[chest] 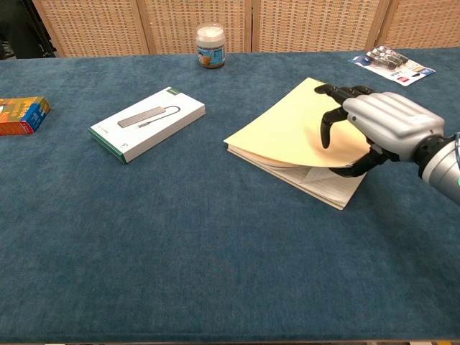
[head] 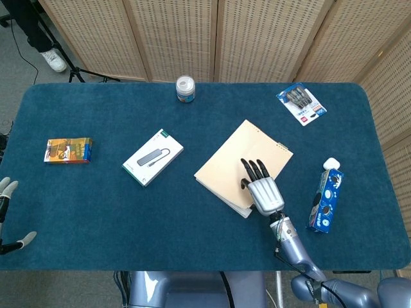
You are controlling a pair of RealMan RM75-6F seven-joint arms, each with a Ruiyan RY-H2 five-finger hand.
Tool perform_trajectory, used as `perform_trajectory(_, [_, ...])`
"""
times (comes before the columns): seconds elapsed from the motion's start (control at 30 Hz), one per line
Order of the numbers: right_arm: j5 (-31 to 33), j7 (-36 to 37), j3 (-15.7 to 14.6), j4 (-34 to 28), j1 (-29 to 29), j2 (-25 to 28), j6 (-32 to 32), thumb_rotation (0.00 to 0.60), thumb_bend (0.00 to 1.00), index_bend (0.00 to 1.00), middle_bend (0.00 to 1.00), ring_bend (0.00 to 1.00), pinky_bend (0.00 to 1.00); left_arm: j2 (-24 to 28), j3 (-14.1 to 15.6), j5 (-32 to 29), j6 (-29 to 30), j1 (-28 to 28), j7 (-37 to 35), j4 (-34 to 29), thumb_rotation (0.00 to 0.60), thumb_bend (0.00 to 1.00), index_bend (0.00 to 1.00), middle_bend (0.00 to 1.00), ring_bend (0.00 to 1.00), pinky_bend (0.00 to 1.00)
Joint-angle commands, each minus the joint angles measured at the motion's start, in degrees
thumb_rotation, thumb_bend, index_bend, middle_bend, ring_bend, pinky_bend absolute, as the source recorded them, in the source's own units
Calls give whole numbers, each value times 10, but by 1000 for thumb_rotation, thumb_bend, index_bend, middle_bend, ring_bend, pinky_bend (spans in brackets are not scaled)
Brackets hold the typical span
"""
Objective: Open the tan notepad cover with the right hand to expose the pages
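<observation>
The tan notepad (head: 232,167) lies right of the table's middle, angled, with its bound edge at the far side. My right hand (head: 263,191) is at its near right corner. In the chest view the fingers of the right hand (chest: 381,123) lie on top of the cover (chest: 287,129) and the thumb is under it, lifting it. That corner of the cover is raised and bowed, and a strip of white pages (chest: 332,188) shows beneath. My left hand (head: 8,215) sits at the far left edge, fingers apart, holding nothing.
A white flat box (head: 153,157) lies left of the notepad, and an orange box (head: 68,150) further left. A small jar (head: 185,89) stands at the back. A blister pack (head: 302,104) lies at the back right, and a blue carton (head: 326,196) just right of my right hand.
</observation>
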Motion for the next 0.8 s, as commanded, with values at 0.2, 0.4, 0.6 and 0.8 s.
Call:
perform_trajectory(0.2, [13, -11, 5, -1, 10, -4, -6, 600, 361, 492, 0, 0, 0, 1, 0, -1, 0, 0, -2, 0, 600, 54, 0, 0, 0, 0])
perform_trajectory(0.4, [14, -15, -3, -8, 13, -1, -11, 600, 551, 520, 0, 0, 0, 2, -1, -2, -1, -1, -3, 0, 600, 54, 0, 0, 0, 0])
perform_trajectory(0.6, [17, -12, -7, -10, 15, 0, -13, 600, 561, 567, 0, 0, 0, 3, 0, 0, 0, 0, -7, 1, 600, 54, 0, 0, 0, 0])
perform_trajectory(0.8, [17, 0, -9, -14, 16, 3, -12, 600, 519, 684, 0, 0, 0, 4, 0, 0, -1, -1, -8, 1, 600, 54, 0, 0, 0, 0])
